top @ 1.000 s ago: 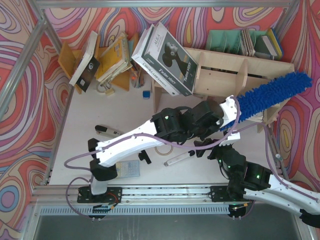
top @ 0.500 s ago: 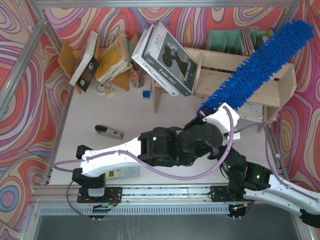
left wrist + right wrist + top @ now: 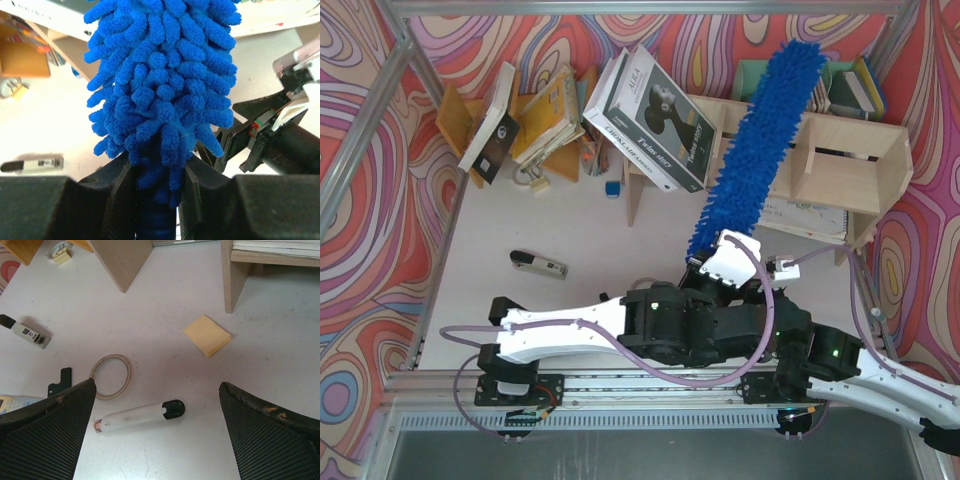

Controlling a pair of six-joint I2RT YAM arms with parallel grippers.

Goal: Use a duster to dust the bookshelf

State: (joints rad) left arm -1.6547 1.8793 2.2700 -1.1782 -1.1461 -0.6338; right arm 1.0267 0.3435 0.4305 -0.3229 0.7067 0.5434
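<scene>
Duster (image 3: 760, 150) is held in the left gripper (image 3: 156, 207), with the jaws clenched on the handle just below the fluff. In the top view the head is laid from near to far across the left part of the bookshelf (image 3: 865, 138), its tip over the far edge by the green organizer (image 3: 770, 78). Whether the fluff is pressed on the top board or carried just above it cannot be told from above. Right gripper (image 3: 157, 432) is seen spread wide and empty, low over the table (image 3: 165, 300), with a marker (image 3: 140, 416) and a tape ring (image 3: 111, 376) beneath it. The step is judged to be a sweep along the top tier. Risks noted: (1) leaning books (image 3: 650, 110) are propped at the shelf's left end, just left of the head, and could be toppled by a leftward sweep; (2) the organizer could be shoved off the back if the tip is dragged with pressure; (3) the grip is taken at one end of a long head, so the handle could be twisted in the jaws if the fluff is snagged on a divider; (4) the two arms lie close together at the shelf front, so a wide swing could bring one wrist against the other.
</scene>
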